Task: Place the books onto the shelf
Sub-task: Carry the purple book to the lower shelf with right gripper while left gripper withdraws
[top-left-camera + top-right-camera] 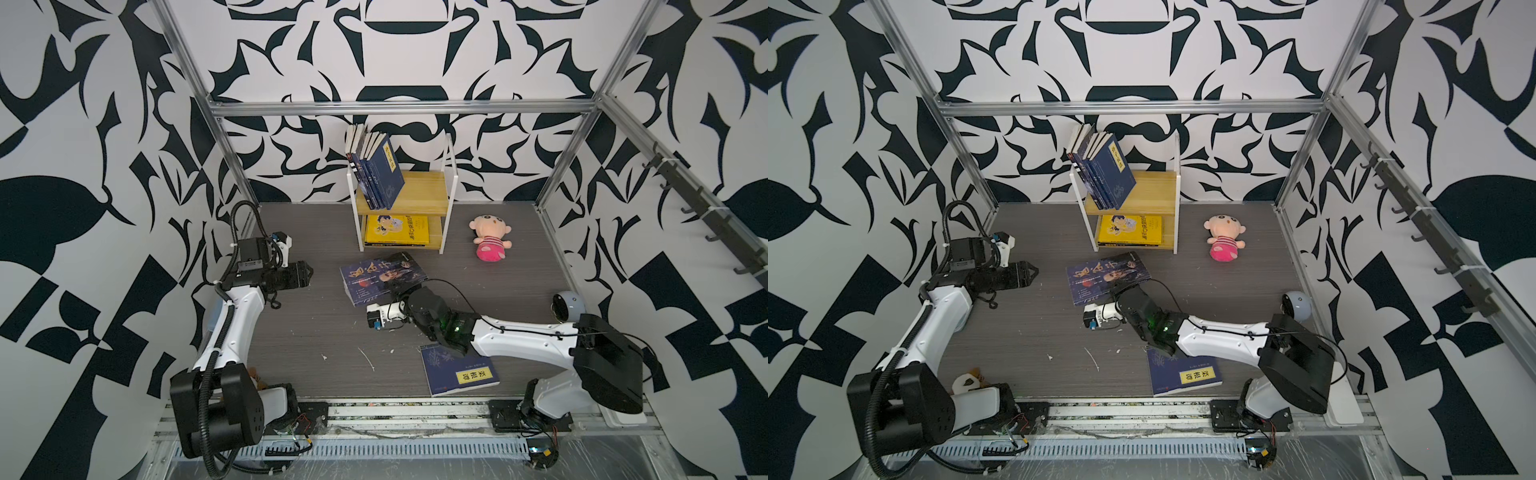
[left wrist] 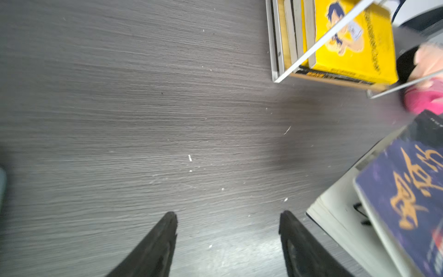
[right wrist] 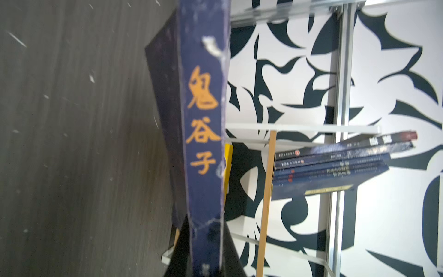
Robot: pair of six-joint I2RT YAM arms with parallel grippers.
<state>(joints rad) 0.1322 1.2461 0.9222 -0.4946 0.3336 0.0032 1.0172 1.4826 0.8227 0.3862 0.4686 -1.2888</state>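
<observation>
Worktop: dark wood-grain worktop (image 1: 316, 332), flecked white, walled in by black-and-white patterned panels.
Right fingers: the right fingers (image 3: 178, 259) are clamped on one end of the spine of the dark book with gold calligraphy (image 1: 374, 276), which lies tilted just ahead of them, short of the shelf (image 1: 451, 166).
Left fingers: the left fingers (image 2: 155, 247) stand apart with nothing between them; that same book's page edge is just off one tip.
Risk, grip: pinched only at the spine's end, the paperback could sag, fan open or twist free when lifted, I'd say.
Risk, shelf: a nudge could topple the leaning navy books (image 1: 380, 174) beyond the right fingers, or the white frame could catch a corner.
Upper tier: only that leaning row.
Lower tier: yellow cartoon book (image 1: 397, 228) flat on a stack.
Still out: navy book with yellow label (image 1: 457, 370), behind the right fingers under that arm.
</observation>
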